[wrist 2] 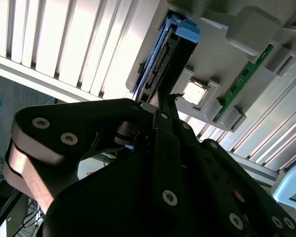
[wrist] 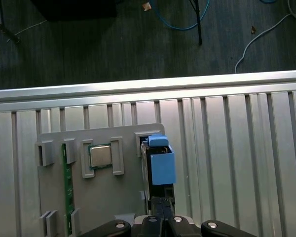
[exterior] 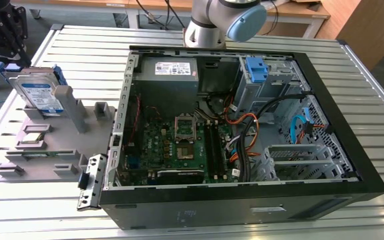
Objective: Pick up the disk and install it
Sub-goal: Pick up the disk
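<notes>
The open computer case (exterior: 352, 150) takes up the middle and 3 o'clock side of the slatted metal table (exterior: 78, 45), with its motherboard (exterior: 178, 145) exposed. At 9 o'clock a grey fixture (exterior: 58, 150) holds the disk (exterior: 40, 92) standing on edge and tilted. The dark gripper (exterior: 8, 50) hangs at 10 o'clock, just above the disk. The arm's base (exterior: 209, 25) stands at 12 o'clock.

Robotics lab or assembly test workshop. Ribbed aluminium worktable (exterior: 78, 50) carries an open desktop computer case (exterior: 372, 175) with its motherboard (exterior: 178, 145) exposed. Grey fixture tray (exterior: 45, 162) beside it holds the disk (exterior: 40, 92) upright, plus a processor chip (wrist: 101, 156). Robot arm (exterior: 222, 22) stands behind the case. Wooden furniture (exterior: 372, 30) at back. Loose cables (wrist: 182, 19) lie on the dark floor (wrist: 89, 49).
</notes>
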